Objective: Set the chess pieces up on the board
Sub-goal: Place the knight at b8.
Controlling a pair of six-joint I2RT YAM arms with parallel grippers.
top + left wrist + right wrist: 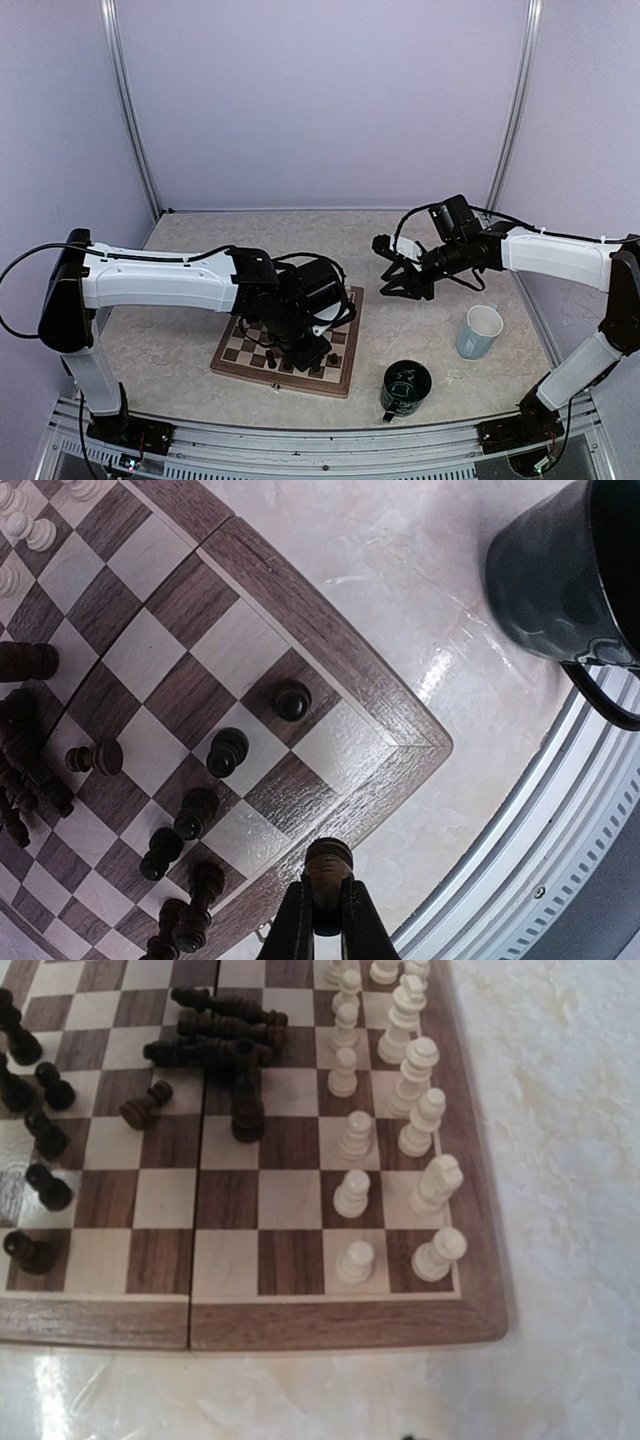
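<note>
The board (232, 352) lies in front of the left arm. In the left wrist view my left gripper (326, 882) is shut on a dark brown chess piece (328, 858), held above the board's near corner border (400, 742). Dark pawns (227, 752) stand in a line along that edge, and more dark pieces (225, 1030) lie toppled in a pile mid-board. Cream pieces (352, 1192) stand in two rows along the far side. My right gripper (402, 288) hangs open and empty over the table, right of the board; its fingers stay out of its wrist view.
A dark green mug (405, 388) stands close to the board's near right corner and shows in the left wrist view as the mug (560, 570). A pale blue mug (480, 332) stands further right. The table's metal front rail (560, 880) runs just past the board.
</note>
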